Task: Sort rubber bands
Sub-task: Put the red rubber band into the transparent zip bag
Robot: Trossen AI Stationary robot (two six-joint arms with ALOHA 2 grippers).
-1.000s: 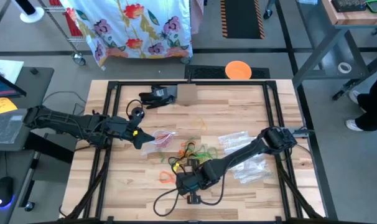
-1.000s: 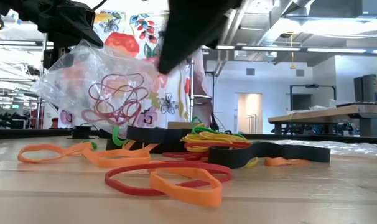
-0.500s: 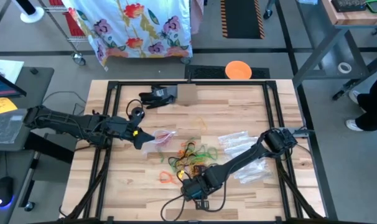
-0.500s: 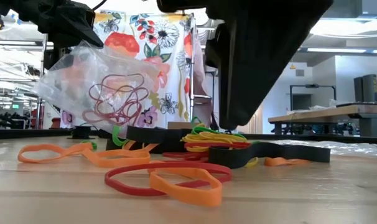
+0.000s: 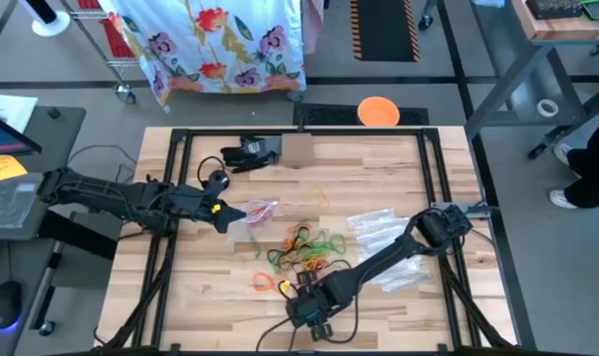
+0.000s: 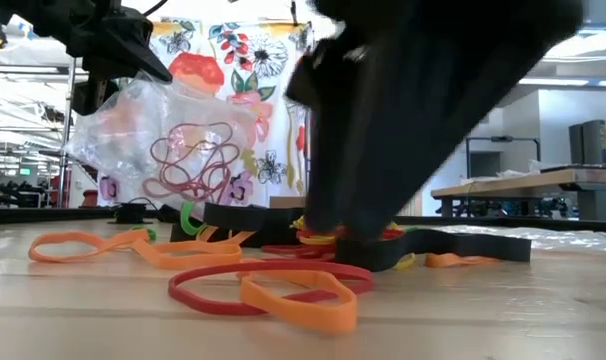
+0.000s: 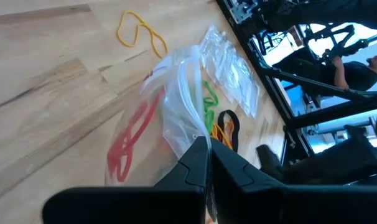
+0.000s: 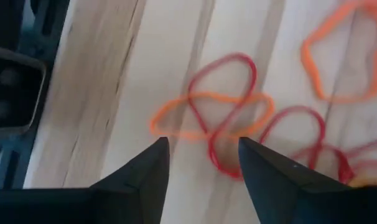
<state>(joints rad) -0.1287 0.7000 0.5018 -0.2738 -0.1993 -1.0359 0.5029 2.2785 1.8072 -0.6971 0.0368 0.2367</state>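
the left gripper (image 7: 204, 163) pinches a clear bag (image 6: 163, 140) of red bands just left of the loose rubber bands (image 5: 304, 247), while the right gripper (image 8: 201, 158), fingers apart, hangs over their near edge, seemingly touching none.

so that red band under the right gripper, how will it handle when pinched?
Probably floppy: the red band lies in a limp figure-eight. It crosses an orange band, so lifting may drag that along. It lies flat on the table, so the open right gripper may slip off.
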